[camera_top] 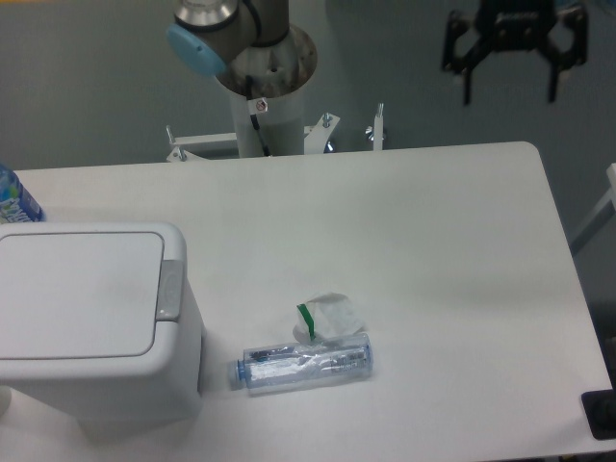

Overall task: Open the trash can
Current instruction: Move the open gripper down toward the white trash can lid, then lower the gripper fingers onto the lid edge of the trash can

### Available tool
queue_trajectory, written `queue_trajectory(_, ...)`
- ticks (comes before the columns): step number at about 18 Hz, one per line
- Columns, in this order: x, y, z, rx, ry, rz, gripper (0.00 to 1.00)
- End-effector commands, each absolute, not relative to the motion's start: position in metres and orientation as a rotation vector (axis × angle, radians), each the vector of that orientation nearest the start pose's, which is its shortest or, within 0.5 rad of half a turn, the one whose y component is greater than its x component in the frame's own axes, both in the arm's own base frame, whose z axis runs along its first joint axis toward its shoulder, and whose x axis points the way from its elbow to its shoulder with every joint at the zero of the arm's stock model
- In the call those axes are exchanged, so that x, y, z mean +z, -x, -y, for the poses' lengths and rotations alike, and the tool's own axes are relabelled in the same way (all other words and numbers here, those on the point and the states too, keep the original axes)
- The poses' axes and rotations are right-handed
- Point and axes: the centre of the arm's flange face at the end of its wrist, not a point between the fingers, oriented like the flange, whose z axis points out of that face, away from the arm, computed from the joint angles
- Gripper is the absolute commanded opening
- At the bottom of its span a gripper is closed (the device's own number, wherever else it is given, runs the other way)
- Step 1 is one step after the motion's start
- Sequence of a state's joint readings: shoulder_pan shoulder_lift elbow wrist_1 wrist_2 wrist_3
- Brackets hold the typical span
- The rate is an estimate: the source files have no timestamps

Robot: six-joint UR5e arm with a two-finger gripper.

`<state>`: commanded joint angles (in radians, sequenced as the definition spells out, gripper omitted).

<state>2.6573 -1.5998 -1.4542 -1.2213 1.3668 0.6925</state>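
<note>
Currently the large boxy white plastic trash can (91, 322) with rounded corners stands at the near left end of the smooth white rectangular table (423, 241). Its flat hinged lid (77, 292) lies shut and flush, a matte panel with softly curved edges, and the narrow grey push-button latch (170, 289) sits along the lid's right edge.

Just right of the trash can, on the tabletop, a clear plastic bottle (304, 364) lies on its side, crinkled and glossy, with a pale blue cap pointing toward the bin. Touching the bottle's far side is a crumpled translucent wrapper (328, 317) with a green strip. Behind the trash can, at the picture's left edge, the blue-labelled top of another bottle (13, 197) pokes into view.

Far beyond the trash can and well to its right, the black two-finger gripper (512, 91) hangs in the air above the table's far right corner, fingers pointing down and spread apart with nothing between them. The arm's cylindrical white base post (268, 114) rises behind the table's far edge, topped by a grey joint with a round light-blue cap (195, 50).
</note>
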Motion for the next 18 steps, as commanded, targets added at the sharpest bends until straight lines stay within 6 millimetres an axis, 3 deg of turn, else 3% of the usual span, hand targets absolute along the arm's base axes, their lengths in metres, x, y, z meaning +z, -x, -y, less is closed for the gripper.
queue_trajectory(4,0.564,0.362,-0.455,0.162,2.547,0.613,1.0)
queue_trajectory(6,0.56,0.351,-0.48,0.025,2.45,0.671,1.0)
queue_trajectory(8,0.549,0.345,-0.496,-0.062,2.423,0.683,1.0)
queue_trajectory(15,0.522,0.301,-0.546,-0.123,2.482,0.548,1.0)
queue_trajectory(18,0.513,0.285,-0.556,-0.142,2.501,0.518,1.0)
